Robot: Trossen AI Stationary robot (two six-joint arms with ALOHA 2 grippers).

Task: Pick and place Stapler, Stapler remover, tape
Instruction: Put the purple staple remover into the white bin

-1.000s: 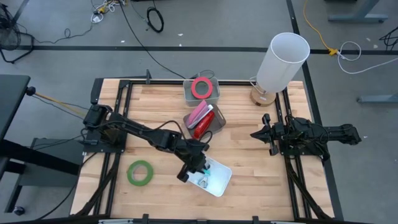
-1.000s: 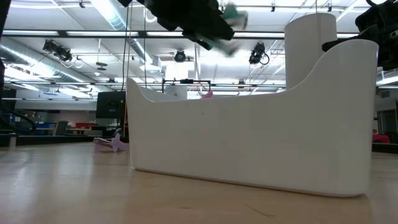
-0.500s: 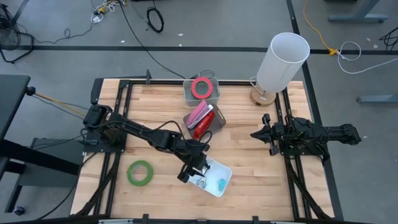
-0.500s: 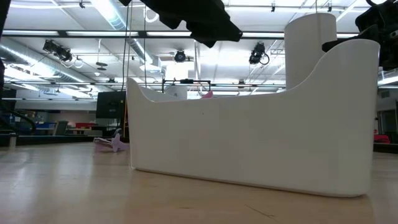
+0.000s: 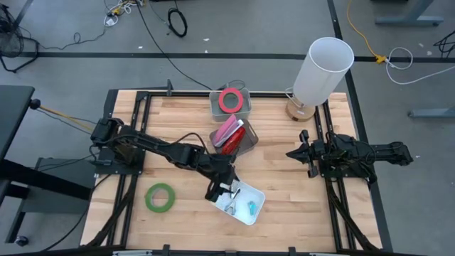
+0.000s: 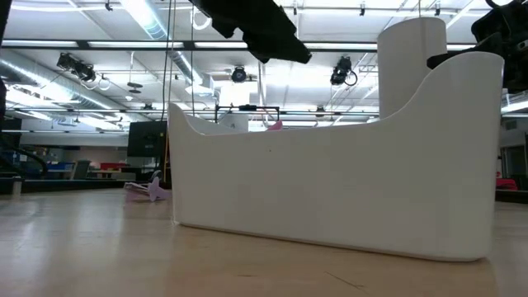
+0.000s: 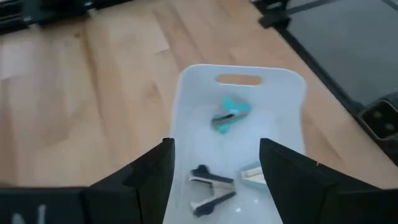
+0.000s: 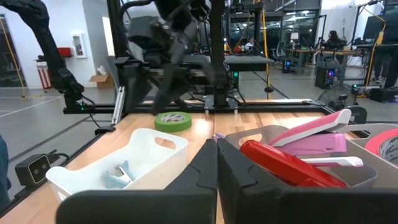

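Spanning most of the high view, the wooden table [image 5: 284, 160] is seen to carry everything in play. A white lamp [image 5: 323, 71] stands at its far right corner, clear of the work. Two grey bins are set mid-table: the far bin [image 5: 231, 107] holds a red-pink tape roll [image 5: 229, 99], the nearer bin [image 5: 238, 142] a pink stapler [image 5: 227, 129] beside a red stapler [image 5: 232, 141], so sorting by kind is judged the reason for this layout. A white tray [image 5: 245, 210] sits nearer the front edge, with a teal staple remover [image 7: 231, 113] and dark staple removers [image 7: 208, 186] lying inside it. A green tape roll [image 5: 161, 197] lies flat on the table, well apart to the left of the tray, and is judged the piece still unsorted.

The left gripper [image 5: 220, 190] hangs over the tray's far end; its fingers [image 7: 146, 180] are spread wide and nothing is held between them. The right gripper [image 5: 298, 153] waits at the table's right side with fingers pressed together, empty.
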